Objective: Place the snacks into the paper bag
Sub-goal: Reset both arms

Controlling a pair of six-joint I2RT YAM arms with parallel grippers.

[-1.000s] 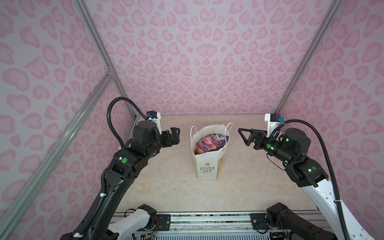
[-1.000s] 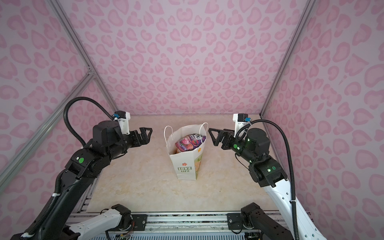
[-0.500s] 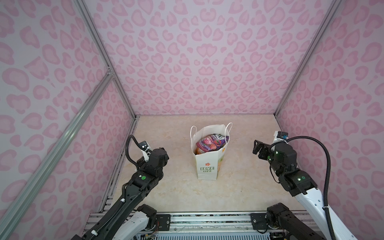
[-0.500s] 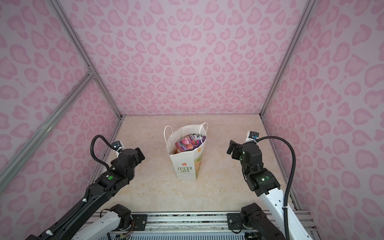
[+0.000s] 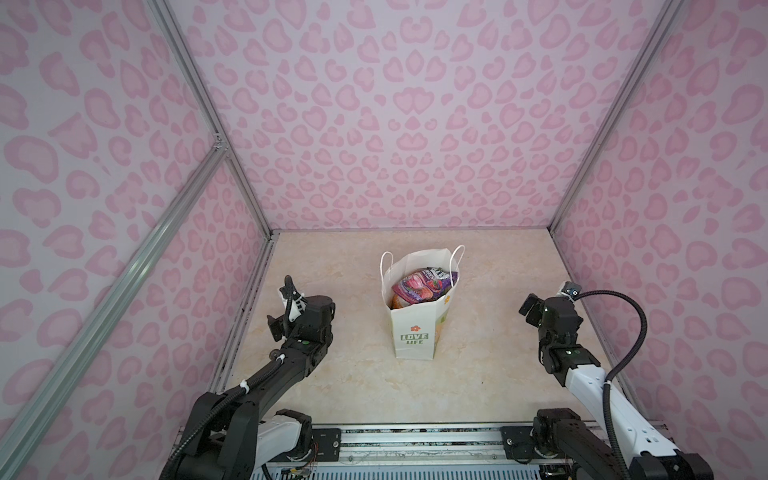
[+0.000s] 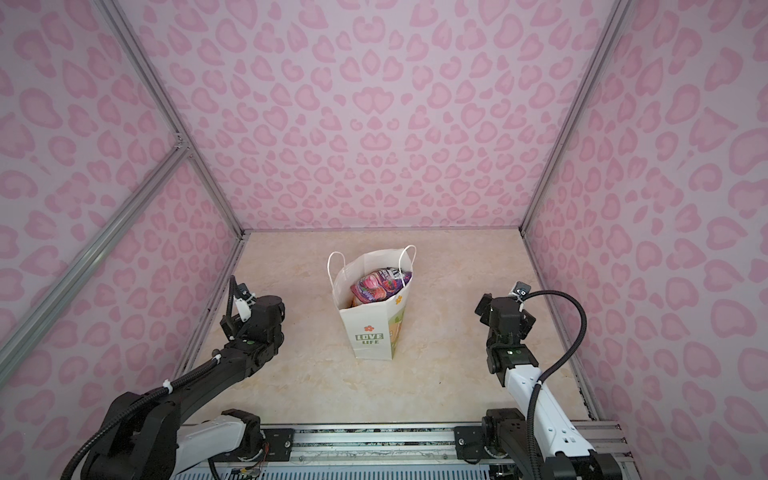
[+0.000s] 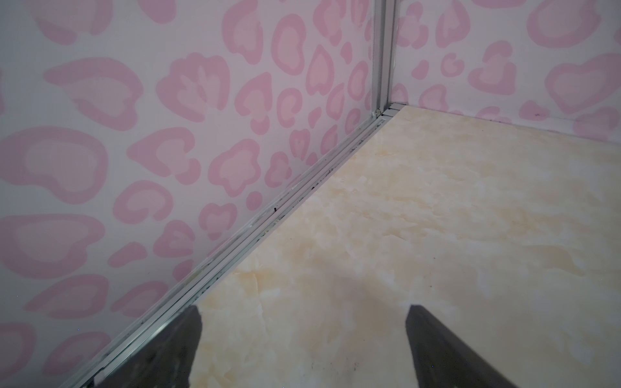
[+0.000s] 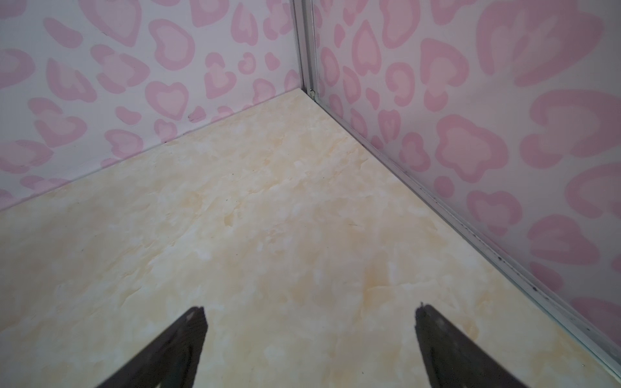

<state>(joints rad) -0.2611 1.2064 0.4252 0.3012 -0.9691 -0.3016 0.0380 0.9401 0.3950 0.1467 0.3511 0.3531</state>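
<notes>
Here, the paper bag stands upright near the centre of the marbled table. The snacks are piled inside it and show through its open mouth. The left gripper sits at the bag's nine o'clock and the right gripper at its three o'clock. Both are well apart from the bag, with jaws spread wide and holding nothing.

A robot test booth in a lab
Pink heart-print walls on aluminium frame posts box in a marble-look tabletop; a left arm and a right arm stand on a metal rail along its front edge
</notes>
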